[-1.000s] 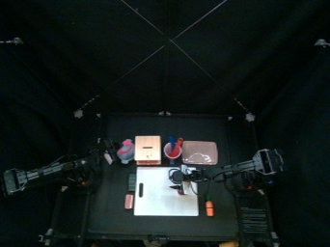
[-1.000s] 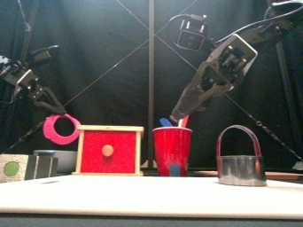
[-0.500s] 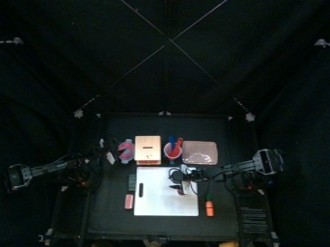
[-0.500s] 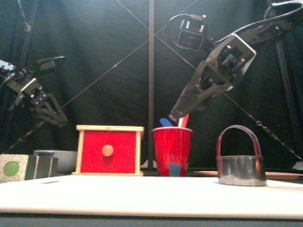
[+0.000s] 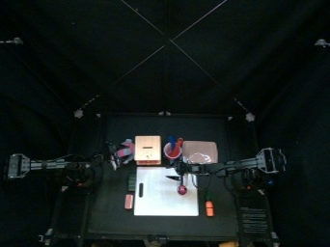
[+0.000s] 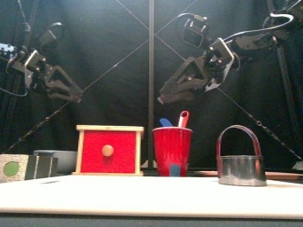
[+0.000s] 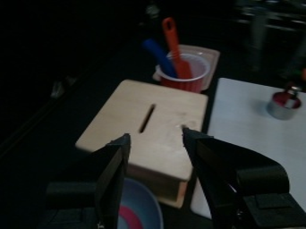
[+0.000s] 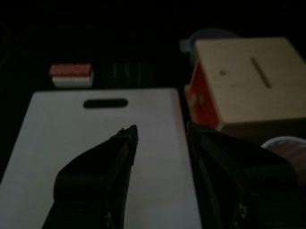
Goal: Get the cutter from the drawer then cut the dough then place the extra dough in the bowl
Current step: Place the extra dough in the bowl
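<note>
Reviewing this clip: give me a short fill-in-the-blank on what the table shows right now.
1. The metal cutter stands on the white ___.
2. The pink dough lies in the blue-grey ___.
3. The red cup holds two toy ___.
4. The left tool and right tool both have their jaws ___.
Missing words: board; bowl; knives; open.

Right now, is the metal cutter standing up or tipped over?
Standing up. The round metal cutter sits flat on the white cutting board, and its wire handle arches straight above it in the front view.
</note>
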Controlling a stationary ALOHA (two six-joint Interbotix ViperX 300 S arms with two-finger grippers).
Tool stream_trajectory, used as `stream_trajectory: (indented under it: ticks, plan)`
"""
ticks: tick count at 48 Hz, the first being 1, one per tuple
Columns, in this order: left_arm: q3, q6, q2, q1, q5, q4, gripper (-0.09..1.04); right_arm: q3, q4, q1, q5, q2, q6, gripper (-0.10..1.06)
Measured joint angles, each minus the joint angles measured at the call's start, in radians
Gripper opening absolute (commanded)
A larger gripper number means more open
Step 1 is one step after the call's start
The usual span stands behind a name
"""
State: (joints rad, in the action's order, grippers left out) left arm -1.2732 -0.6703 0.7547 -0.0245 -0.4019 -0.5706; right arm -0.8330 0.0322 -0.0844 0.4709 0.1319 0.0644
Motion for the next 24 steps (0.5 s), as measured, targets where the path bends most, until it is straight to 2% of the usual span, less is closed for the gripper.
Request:
stream_trajectory:
  ticks: [9,24]
  plan:
    - [0.000,0.002,0.000,0.071,-0.041,0.011,0.85,0.000,0.006,-0.038,0.091,0.002,0.002,0.84]
    - [-0.015,0.002,-0.002,0.072,-0.046,0.011,0.85,0.000,0.015,-0.046,0.104,-0.015,0.000,0.84]
